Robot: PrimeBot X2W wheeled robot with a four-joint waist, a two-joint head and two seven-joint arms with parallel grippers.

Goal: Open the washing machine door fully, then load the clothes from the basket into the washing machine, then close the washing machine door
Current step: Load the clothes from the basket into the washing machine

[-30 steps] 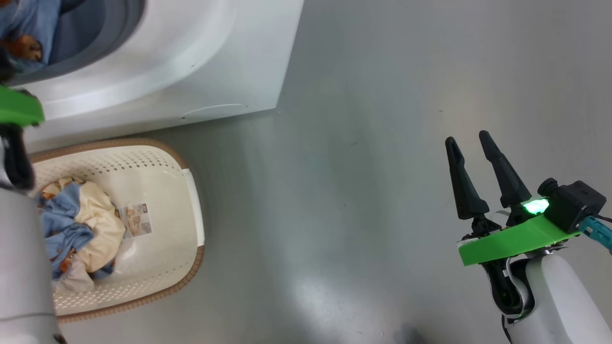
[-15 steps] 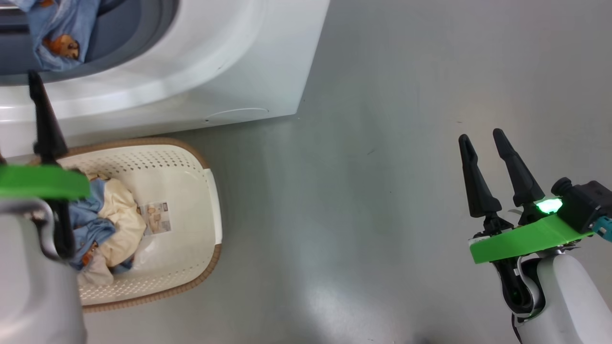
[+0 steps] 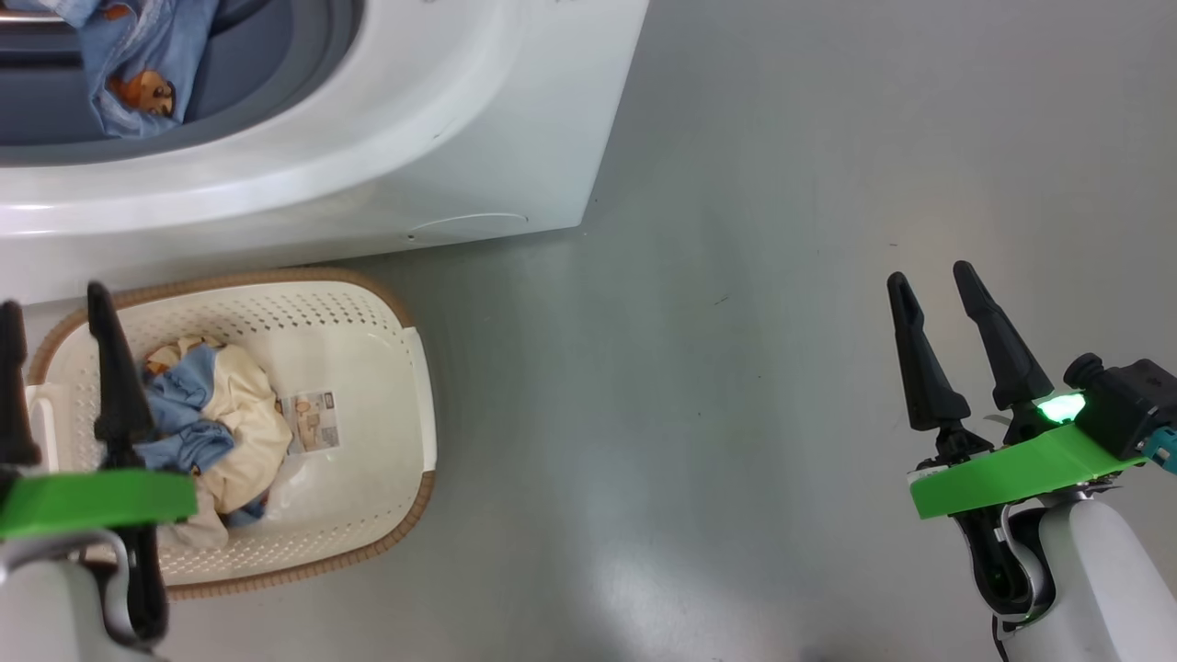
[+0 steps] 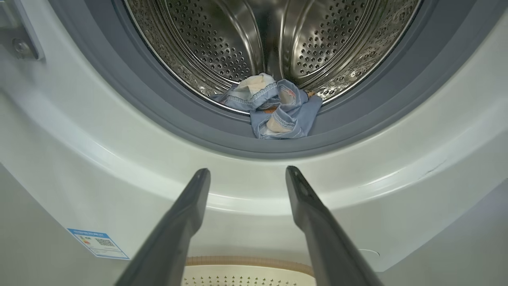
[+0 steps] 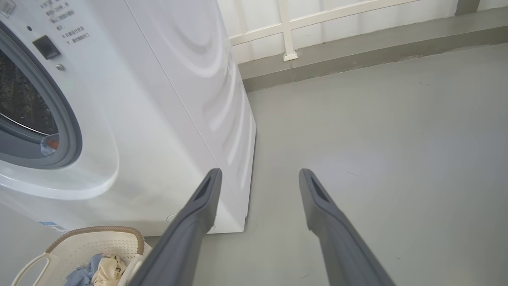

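The white washing machine (image 3: 386, 138) stands with its drum mouth uncovered; the washing machine door is out of view. One light blue garment (image 4: 278, 111) lies at the drum's front, draped over the grey gasket (image 4: 158, 115). The cream basket (image 3: 368, 303) sits on the floor against the machine's front and holds the other clothes (image 3: 225, 432), blue and cream-beige. My left gripper (image 3: 52, 303) hovers open and empty over the basket's left part, its fingers aimed at the machine's front below the drum mouth (image 4: 247, 171). Far to the right, my right gripper (image 3: 931, 276) is open and empty above bare floor.
Grey floor (image 3: 699, 414) stretches to the right of the machine and the basket. A white wall with a railing (image 5: 289, 31) rises behind a low grey kerb. A blue energy sticker (image 4: 97, 243) sits low on the machine's front.
My left gripper has drawn back from the drum mouth to above the basket, empty. The blue garment stays in the drum. The head camera has shifted left; the right arm has barely moved.
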